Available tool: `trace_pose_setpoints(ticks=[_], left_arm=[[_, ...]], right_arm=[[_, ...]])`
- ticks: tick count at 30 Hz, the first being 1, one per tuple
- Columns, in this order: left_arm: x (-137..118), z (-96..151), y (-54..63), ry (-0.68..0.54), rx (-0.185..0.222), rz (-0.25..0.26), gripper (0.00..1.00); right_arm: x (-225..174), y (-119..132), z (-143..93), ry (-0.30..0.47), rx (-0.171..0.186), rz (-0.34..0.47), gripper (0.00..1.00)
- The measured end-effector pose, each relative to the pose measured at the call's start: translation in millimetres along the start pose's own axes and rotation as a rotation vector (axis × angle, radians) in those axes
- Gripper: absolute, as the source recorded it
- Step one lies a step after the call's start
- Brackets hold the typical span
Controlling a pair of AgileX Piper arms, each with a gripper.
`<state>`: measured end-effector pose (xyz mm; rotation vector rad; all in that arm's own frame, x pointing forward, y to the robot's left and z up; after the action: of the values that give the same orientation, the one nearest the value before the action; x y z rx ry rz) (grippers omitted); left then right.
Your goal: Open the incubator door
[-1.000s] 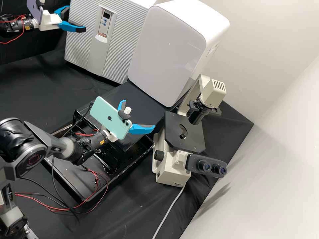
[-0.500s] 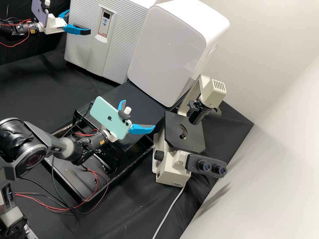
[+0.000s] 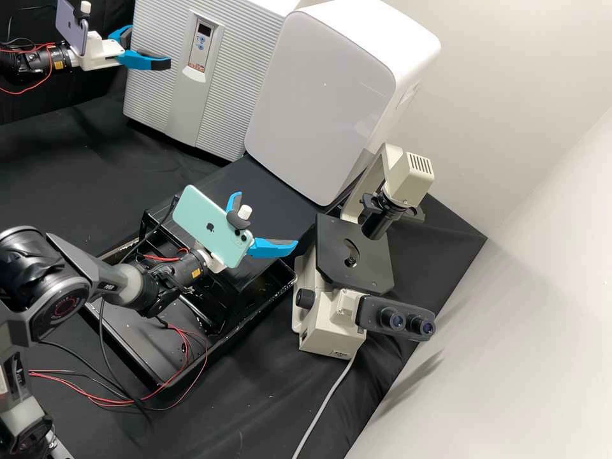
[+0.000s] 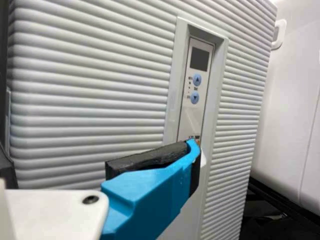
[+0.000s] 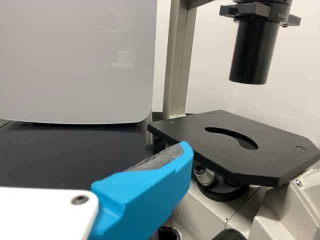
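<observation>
Since the first of the earlier frames, the left gripper [image 3: 150, 46] has shifted to the right and a little nearer across the incubator's front, with a slight drift back to the left over the last half second. The right gripper [image 3: 268, 218] has kept its place.

The incubator door [image 3: 236, 83], ridged and light grey, stands at the far left of the bench and looks closed. A small control panel [image 3: 205, 48] with a dark screen and two blue buttons is set in its middle strip. The left gripper is at the door's left side with its fingers spread wide; the nearer one lies across the ridged front, while the farther one runs up to the left edge. I cannot tell whether either touches the door. In the left wrist view, one blue finger [image 4: 150, 192] overlaps the lower part of the control panel.

The right gripper is held above the bench around the middle, just left of the microscope [image 3: 325, 335], its fingers also wide apart with nothing between them.

A purple phone [image 3: 71, 27] is mounted on the left arm and a green phone [image 3: 207, 223] on the right. To the right of the incubator stands a white cabinet [image 3: 319, 108], and a black tray [image 3: 137, 338] lies below the right arm.
</observation>
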<state>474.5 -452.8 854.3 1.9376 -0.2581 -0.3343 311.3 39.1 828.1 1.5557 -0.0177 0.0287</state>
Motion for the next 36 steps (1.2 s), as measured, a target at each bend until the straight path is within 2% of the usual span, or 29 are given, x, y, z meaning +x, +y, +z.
trace_pose_setpoints(ticks=[6,7,27,36], left_arm=[[-2.4,5.5,0.2,0.002,-0.006,-0.004,1.00],[-2.5,5.4,0.0,0.003,-0.006,-0.005,0.00],[-9.4,12.7,-1.1,0.016,-0.007,-0.017,0.00],[-10.5,13.8,-3.4,0.016,0.007,-0.021,0.00]], right_arm=[[0.0,0.0,0.0,0.000,0.000,0.000,1.00],[0.0,0.0,0.0,0.000,0.000,0.000,1.00],[0.0,0.0,0.0,0.000,0.000,0.000,1.00],[0.0,0.0,0.0,0.000,0.000,0.000,1.00]])
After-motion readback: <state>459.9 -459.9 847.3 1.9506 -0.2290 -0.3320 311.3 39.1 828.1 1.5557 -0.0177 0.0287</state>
